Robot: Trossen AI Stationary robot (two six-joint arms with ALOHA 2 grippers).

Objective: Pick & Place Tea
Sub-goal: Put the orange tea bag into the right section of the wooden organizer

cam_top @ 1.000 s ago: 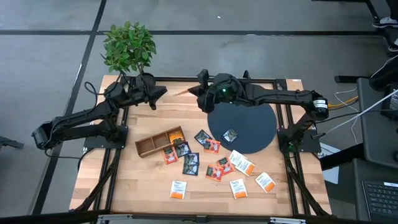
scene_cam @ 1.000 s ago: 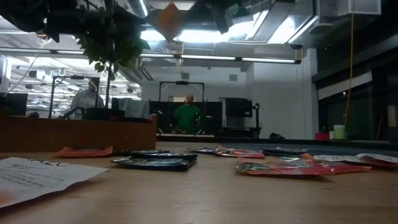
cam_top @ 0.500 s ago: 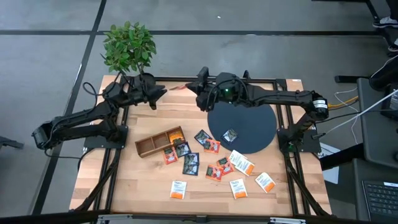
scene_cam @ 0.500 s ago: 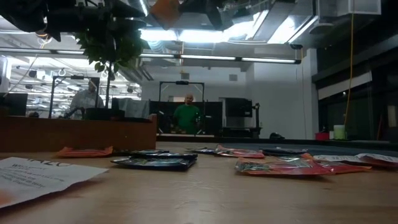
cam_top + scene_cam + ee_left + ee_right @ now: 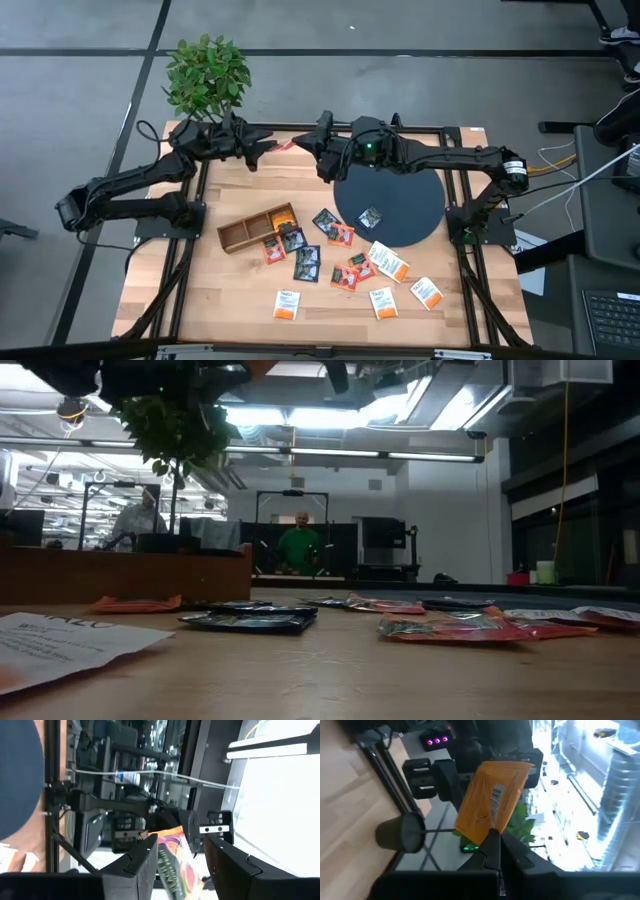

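Both arms meet above the far edge of the surface [image 5: 230, 300], an orange sachet [image 5: 492, 800] between them.
Plant [image 5: 207, 75] at the far left corner; dark disc [image 5: 405, 205] right of centre; wooden box [image 5: 250, 228] beside scattered tea sachets [image 5: 340, 262]. The right tool [image 5: 492, 837] is clamped together on the orange sachet's edge; the left tool [image 5: 177, 857] stands apart, its fingers [image 5: 135, 867] on either side of that sachet.

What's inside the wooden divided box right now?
The wooden box shows an orange sachet in its end compartment nearest the disc; the other compartments look bare from above. Whether anything lies under that sachet cannot be seen.
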